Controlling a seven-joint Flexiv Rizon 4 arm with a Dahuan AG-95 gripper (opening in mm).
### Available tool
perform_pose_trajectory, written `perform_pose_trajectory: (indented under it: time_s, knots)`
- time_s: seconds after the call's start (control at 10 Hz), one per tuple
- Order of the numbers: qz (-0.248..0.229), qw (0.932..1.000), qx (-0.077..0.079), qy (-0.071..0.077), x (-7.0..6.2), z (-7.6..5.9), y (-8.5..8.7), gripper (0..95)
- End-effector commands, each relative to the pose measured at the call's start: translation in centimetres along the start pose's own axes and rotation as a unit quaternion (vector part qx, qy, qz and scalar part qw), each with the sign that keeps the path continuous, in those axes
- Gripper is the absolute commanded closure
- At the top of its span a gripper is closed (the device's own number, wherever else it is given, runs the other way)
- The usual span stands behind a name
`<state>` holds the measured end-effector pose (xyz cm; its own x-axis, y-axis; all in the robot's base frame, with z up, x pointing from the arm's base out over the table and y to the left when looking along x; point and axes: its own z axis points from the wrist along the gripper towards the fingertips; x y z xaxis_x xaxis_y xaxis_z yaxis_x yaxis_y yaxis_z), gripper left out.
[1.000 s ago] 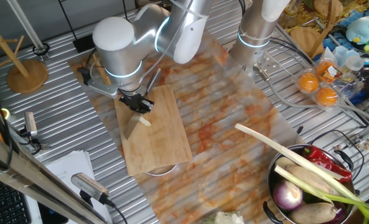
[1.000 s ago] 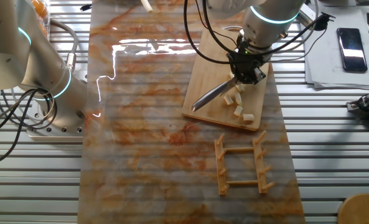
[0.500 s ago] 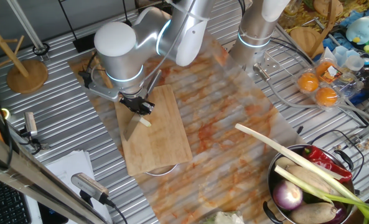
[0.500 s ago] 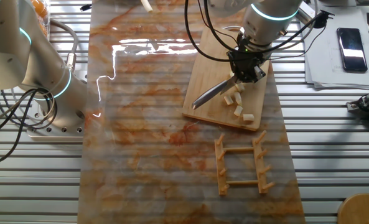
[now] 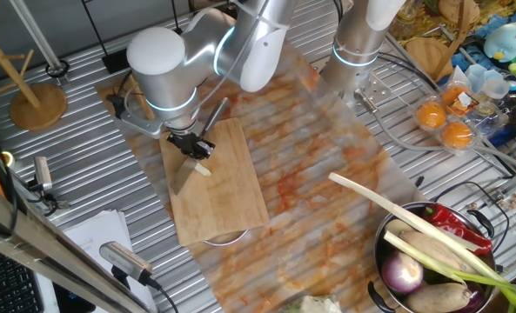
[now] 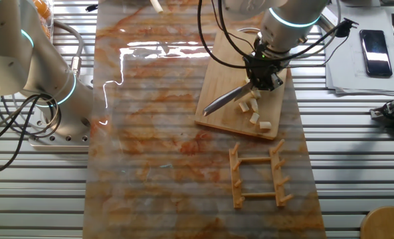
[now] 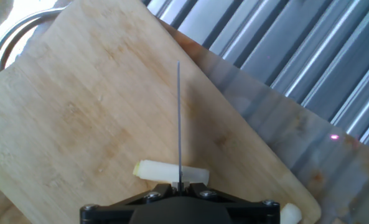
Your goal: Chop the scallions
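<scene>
Black and compact, the gripper (image 6: 264, 78) sits at the end of the silver arm, and we see it pinching a knife by the blade, near the handle; the blade slants away from it over a wooden cutting board (image 6: 233, 63). Looking along the fingers in the hand view, we see the blade as a thin dark line, edge on, pointing straight ahead from the gripper (image 7: 179, 202). Right under that blade lies one piece of the scallions (image 7: 171, 172), a short cream-white cylinder set crosswise to the edge on the board (image 7: 103, 106); we cannot tell whether the blade touches it. A second pale bit shows at the bottom right of the hand view, beside the gripper. In the other fixed view we count several short pale chunks of the scallions (image 6: 254, 118) on the board just beside and below the gripper, the farthest close to the board's near corner. In one fixed view the gripper (image 5: 190, 145) hangs over the board's upper left part, with a pale piece (image 5: 203, 170) just beneath it. Under the board spreads an orange-stained translucent sheet (image 6: 157, 133) on the ridged metal table (image 6: 356, 166). Beyond the board's near corner, on the sheet, lies a small wooden rack (image 6: 258, 176). Well apart from the gripper, a metal bowl (image 5: 385, 241) holds a purple onion (image 5: 403, 275) and a red pepper (image 5: 453, 225), with a long green-leafed stalk (image 5: 397, 215) resting across its rim.
</scene>
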<state>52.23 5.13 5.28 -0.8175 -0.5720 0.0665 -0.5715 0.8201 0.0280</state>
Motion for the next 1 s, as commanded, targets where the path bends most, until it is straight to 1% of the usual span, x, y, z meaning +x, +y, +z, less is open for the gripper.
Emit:
perform_pose_trajectory:
  time_s: [0.1,0.3,0.6,0.7,0.8,0.9,1.0]
  knots:
    - [0.002,1.0000,0.002,0.001,0.1,0.9,-0.2,95.0]
    - [0.007,1.0000,-0.001,-0.002,0.1,1.0,-0.2,95.0]
    - [0.009,1.0000,0.001,-0.004,0.0,1.0,-0.2,95.0]
    - [0.013,0.9999,0.004,-0.002,0.0,1.1,-0.2,95.0]
    - [0.013,0.9999,0.003,-0.002,-0.2,1.5,-0.3,95.0]
    - [0.019,0.9998,0.000,-0.003,-0.3,1.8,-0.4,95.0]
    - [0.023,0.9997,-0.004,0.002,-0.4,2.2,-0.5,95.0]
